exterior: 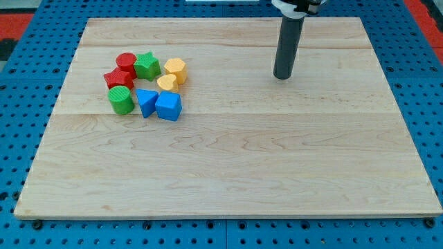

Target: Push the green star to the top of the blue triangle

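So my tip [282, 77] was parked on the wooden board [277, 166] up toward the view's top, right of center, w/ nothing touching it. No claw on this rig, just the straight dark rod, so there was no wide/narrow to report and it held nothing.

All the blocks sat bunched in one cluster well apart from my tip, off to its left and a bit lower in the view. The green star [147, 65] was at the cluster's top edge, roughly level w/ my tip but far to its left. It was squeezed next to the red cylinder [126, 61] on its left, w/ the red star [118, 77] just below that one.

The blue triangle [146, 102] was lower down in the bunch, pretty much straight below the green star w/ a small gap between them. Blue cube [168, 106] was right up against the triangle's right side, green cylinder [121, 99] just beside its left.

Two yellow blocks were on the side of the cluster nearest my tip: a yellow hexagon-ish one [176, 68] and a yellow heart [166, 84] below it, looked like they were touching.
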You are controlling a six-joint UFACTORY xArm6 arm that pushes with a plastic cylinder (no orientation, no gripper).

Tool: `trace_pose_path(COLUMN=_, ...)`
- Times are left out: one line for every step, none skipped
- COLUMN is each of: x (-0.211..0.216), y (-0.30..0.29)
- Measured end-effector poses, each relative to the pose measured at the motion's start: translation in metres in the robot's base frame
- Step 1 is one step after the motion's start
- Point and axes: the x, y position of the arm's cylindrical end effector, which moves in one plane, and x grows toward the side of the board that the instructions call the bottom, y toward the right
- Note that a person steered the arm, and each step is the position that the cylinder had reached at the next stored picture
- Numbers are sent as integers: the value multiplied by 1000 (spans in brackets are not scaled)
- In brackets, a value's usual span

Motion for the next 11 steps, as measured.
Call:
trace_pose_path(x=0, y=0)
trace_pose_path(x=0, y=-4)
trace_pose_path(x=0, y=-39)
trace_pose_path(x=-9, y=-78)
trace_pose_path(x=-41, y=-107)
trace_pose_path(x=-67, y=-165)
trace_pose_path(x=-78, y=-218)
trace_pose_path(x=-62, y=-250)
trace_pose_path(x=-27, y=-252)
trace_pose_path(x=-1, y=-253)
trace_pose_path(x=24, y=-262)
